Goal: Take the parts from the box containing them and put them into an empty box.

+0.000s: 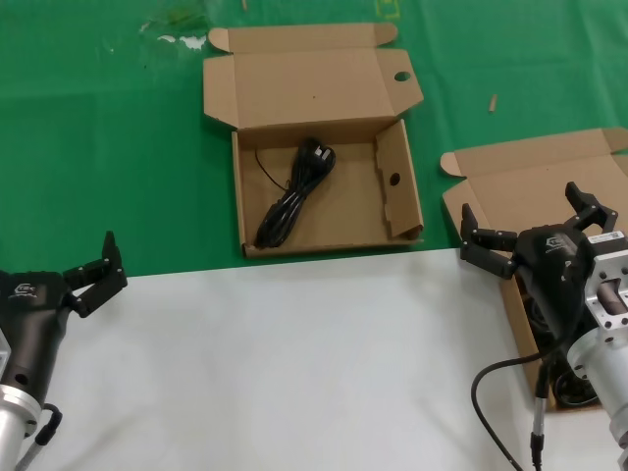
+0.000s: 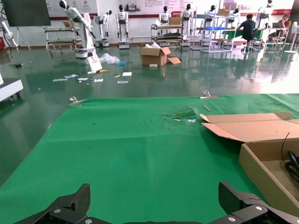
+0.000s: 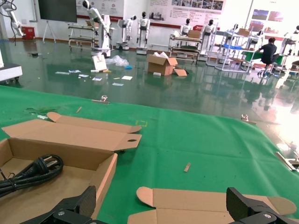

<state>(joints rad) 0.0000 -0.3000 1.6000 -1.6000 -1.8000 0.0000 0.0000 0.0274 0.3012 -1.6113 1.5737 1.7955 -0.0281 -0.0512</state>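
Note:
The cardboard box with a round hole in its lid tab (image 1: 319,246) lies open at centre on the green mat, with one coiled black power cord (image 1: 293,193) inside. The plain-lidded box (image 1: 530,182) lies open at the right, mostly hidden by my right arm; dark cords (image 1: 574,388) show in it beside the arm. My right gripper (image 1: 530,224) is open and empty above this box. My left gripper (image 1: 95,272) is open and empty at the left, over the white surface's edge. The right wrist view shows the cord (image 3: 32,172) and the plain lid (image 3: 210,205).
The near half of the table is a white surface (image 1: 294,363); the far half is green mat (image 1: 108,147). A small wood chip (image 1: 493,102) lies on the mat. The holed box's wall (image 2: 261,161) shows in the left wrist view.

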